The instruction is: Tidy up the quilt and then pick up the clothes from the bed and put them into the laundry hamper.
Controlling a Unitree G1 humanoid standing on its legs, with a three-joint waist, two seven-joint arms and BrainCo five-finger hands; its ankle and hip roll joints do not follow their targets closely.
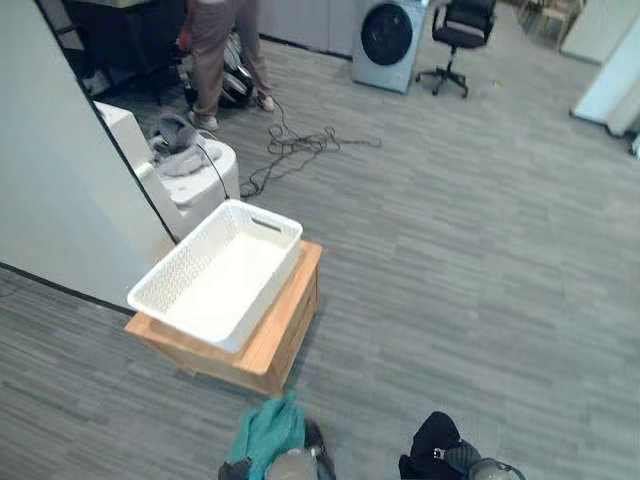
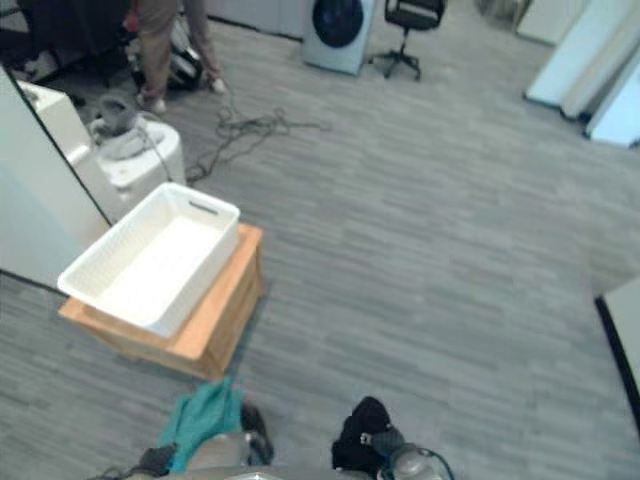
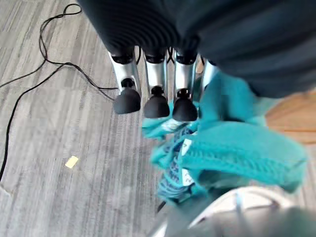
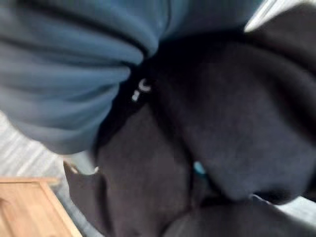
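Note:
A white slatted laundry hamper stands empty on a low wooden box, ahead and to the left. At the lower edge, my left hand holds a teal garment bunched above the floor. In the left wrist view the teal garment hangs beside my dark-tipped fingers. A black garment sits bunched on my right hand, low and right of the teal one. In the right wrist view the black garment covers the hand. Both hands are short of the hamper.
A white partition stands left of the hamper and a white round appliance behind it. Black cables trail over the grey floor behind it. Farther back are a person's legs, a washing machine and an office chair.

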